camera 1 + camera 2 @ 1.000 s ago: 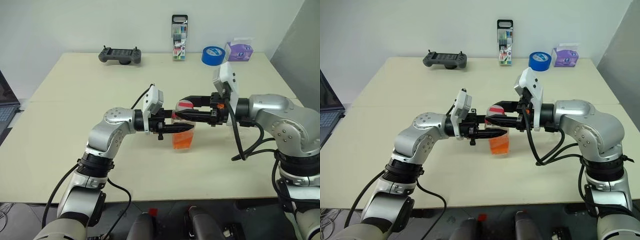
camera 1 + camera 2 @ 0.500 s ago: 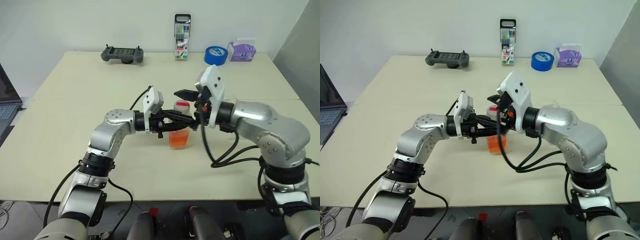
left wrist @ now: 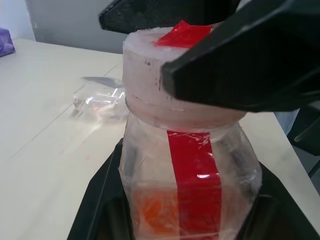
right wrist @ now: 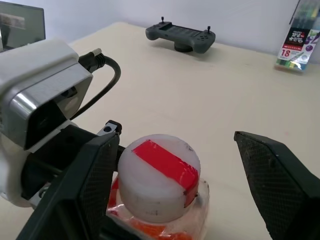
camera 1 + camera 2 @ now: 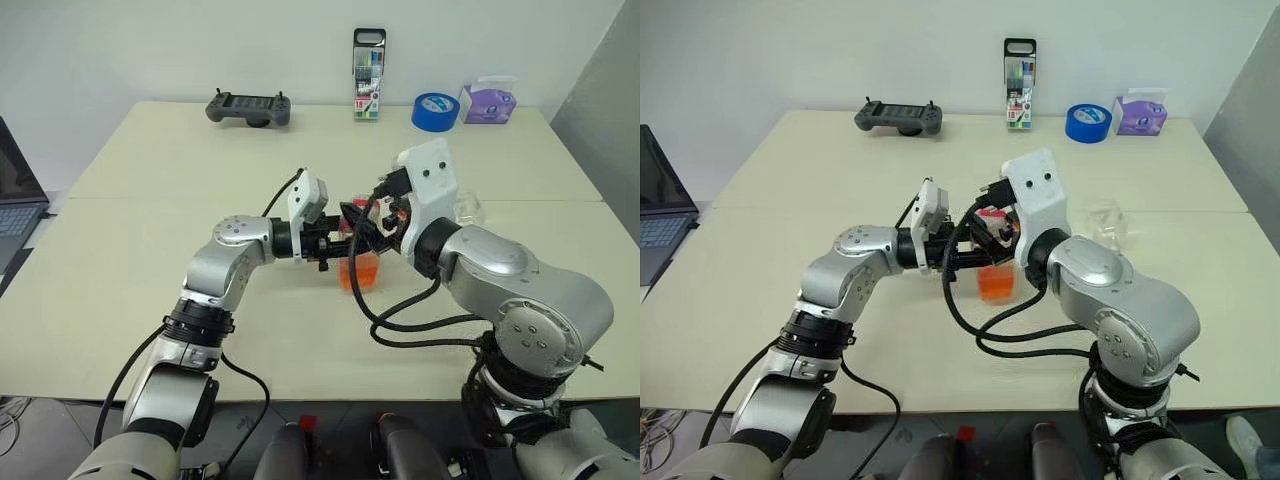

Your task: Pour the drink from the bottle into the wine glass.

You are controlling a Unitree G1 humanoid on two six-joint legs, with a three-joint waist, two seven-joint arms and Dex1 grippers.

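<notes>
While the bottle stands mid-table: the lines below hold.
Left gripper [image 5: 345, 243]: clamped on the bottle [image 4: 157, 200].
Right gripper [image 4: 170, 175]: fingers spread wide either side of the cap [image 4: 159, 175], gripping nothing.
Drink [image 5: 358, 272]: low in the bottle.
Glass [image 5: 466, 209]: right of the bottle, apart.

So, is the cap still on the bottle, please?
Yes, the cap sits on the bottle, between the right gripper's open fingers.

Both arms are built of rounded silver-grey metal segments joined by black ribbed rings, with loose black cables looping along them. Each wrist carries a white boxy camera housing. The left gripper [image 5: 352, 244] and right gripper [image 4: 180, 185] have matte black, tapering fingers.
</notes>
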